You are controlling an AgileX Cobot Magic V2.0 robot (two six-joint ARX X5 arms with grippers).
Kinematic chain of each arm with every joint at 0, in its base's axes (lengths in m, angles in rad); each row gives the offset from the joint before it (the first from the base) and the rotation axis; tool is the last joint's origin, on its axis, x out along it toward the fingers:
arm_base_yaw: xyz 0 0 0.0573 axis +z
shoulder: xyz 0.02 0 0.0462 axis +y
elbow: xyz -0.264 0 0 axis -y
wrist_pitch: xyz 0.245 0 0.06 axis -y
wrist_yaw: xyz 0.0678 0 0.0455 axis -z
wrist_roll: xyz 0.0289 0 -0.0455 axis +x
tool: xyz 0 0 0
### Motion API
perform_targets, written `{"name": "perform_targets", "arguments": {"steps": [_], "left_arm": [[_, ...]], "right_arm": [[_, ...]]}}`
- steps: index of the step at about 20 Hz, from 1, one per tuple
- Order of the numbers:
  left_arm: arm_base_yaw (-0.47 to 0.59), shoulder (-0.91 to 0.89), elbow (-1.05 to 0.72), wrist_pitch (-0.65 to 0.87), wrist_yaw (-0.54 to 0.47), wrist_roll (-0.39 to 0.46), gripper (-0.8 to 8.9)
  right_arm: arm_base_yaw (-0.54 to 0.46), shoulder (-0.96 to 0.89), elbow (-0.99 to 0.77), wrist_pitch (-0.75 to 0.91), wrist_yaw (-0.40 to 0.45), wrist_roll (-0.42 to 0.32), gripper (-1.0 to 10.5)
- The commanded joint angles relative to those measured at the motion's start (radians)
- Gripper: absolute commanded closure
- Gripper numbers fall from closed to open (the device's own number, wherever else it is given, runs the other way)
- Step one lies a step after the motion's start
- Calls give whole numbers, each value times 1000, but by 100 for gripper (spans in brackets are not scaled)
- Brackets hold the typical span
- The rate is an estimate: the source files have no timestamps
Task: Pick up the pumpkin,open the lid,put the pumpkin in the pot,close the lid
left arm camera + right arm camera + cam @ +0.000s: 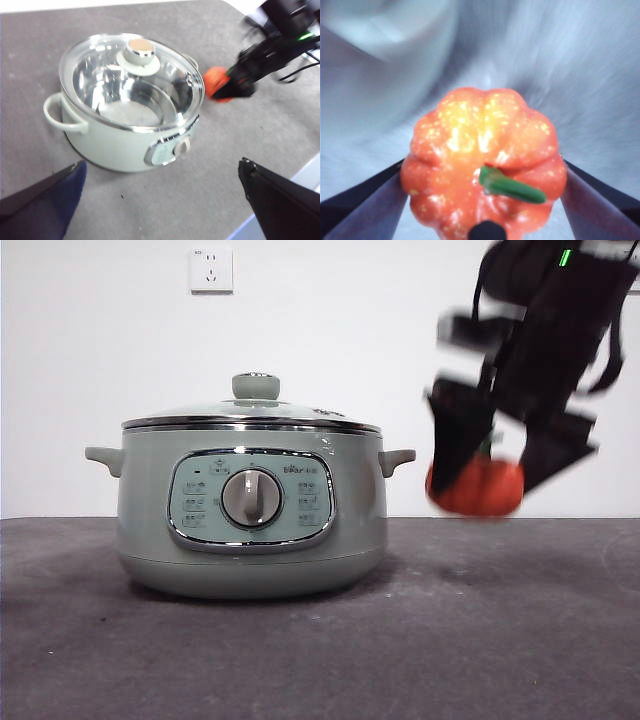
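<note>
Front view: the pot [250, 510], a sage-green electric cooker, stands on the dark grey tabletop [480, 640]. Its control panel [251, 499], chrome-framed with a silver dial [251, 497], faces the camera. Two side handles project at 9 and 3 o'clock of the body. The lid [252, 416] sits closed on the pot, with its round knob [256, 386] at the top centre. A white wall socket [211, 269] is mounted on the wall at about 11 o'clock from the knob.

At 3 o'clock of the pot, clear of its right handle, the right end effector [478, 475] hangs above the tabletop, blurred by motion. Its black jaws are closed on the pumpkin [478, 488], which is lifted off the tabletop and is not touching the pot.

Right wrist view: the orange ribbed pumpkin [485, 165] fills the space between the two jaws, one jaw pressed to each side. The curved green stem [510, 186] points toward the lower right. The background is blurred.

Left wrist view: the left end effector [160, 200] stands wide and holds nothing, positioned off to the side of the pot [120, 140], higher than its rim. The glass panel of the lid [132, 80] shows the bare metal interior. The pumpkin [216, 82] and the right end effector [235, 82] appear beside the pot rim.
</note>
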Motion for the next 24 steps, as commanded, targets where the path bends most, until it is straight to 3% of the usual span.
{"name": "perform_targets", "arguments": {"steps": [1,4,10,15,24], "left_arm": [[0,24,1,40,-1,-4,60],[-33,89,1,127,-5,-31,60],[-188,329,53,346,-130,-49,60],[-313,584,179,493,-256,-48,60],[-399,955,399,550,-311,-46,60]], "right_arm": [[1,-117,-1,-24,4,24,958],[1,-281,-1,-48,3,32,958],[2,-504,-1,-108,2,53,958],[2,-546,-1,-168,-3,57,957],[10,-546,-1,-174,-5,57,957]]}}
